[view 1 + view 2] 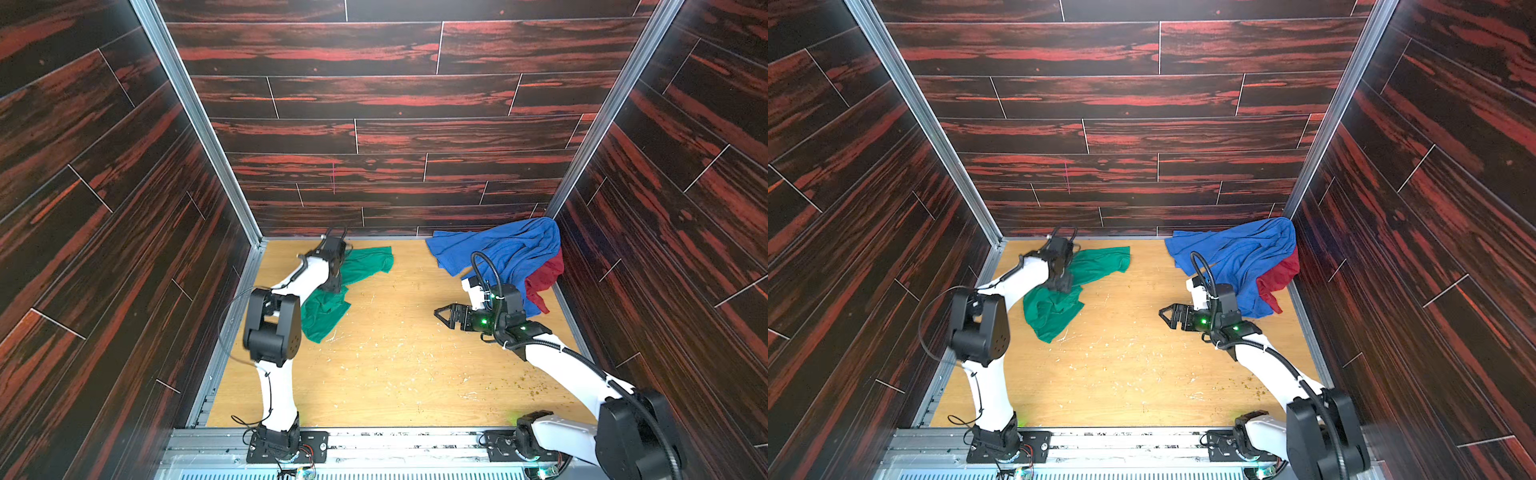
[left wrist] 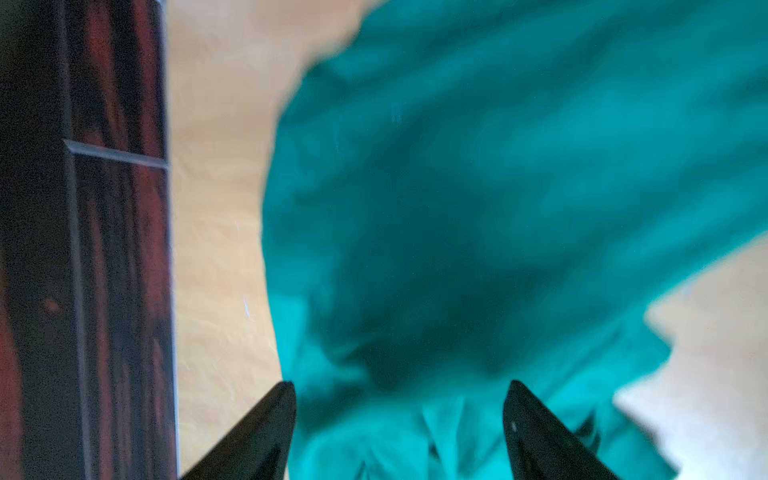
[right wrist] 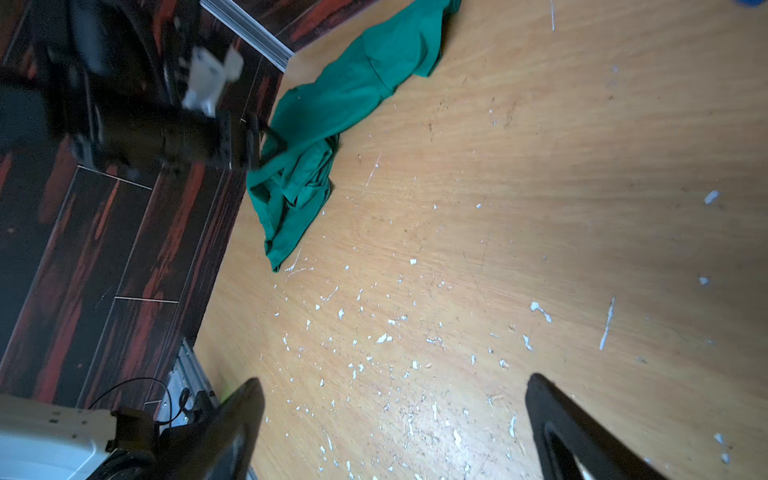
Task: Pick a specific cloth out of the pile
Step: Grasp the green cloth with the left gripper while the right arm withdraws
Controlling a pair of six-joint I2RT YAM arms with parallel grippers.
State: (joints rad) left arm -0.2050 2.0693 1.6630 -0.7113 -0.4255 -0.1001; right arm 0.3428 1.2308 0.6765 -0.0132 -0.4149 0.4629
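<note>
Left tool (image 2: pixel 401 415) is pointing down onto the green cloth (image 1: pixel 365 262), its jaws spread around bunched fabric but not visibly pinching it. The cloth is lying crumpled on the worktop (image 1: pixel 395 365) by the left wall, well apart from the pile (image 1: pixel 498 253) in the far right corner, probably so that it counts as sorted out. The left arm is reaching back with its elbow raised. Right tool (image 1: pixel 442 316) is idling, spread, low over bare worktop.

no legible txt, no labels, brands or nos. seen
</note>
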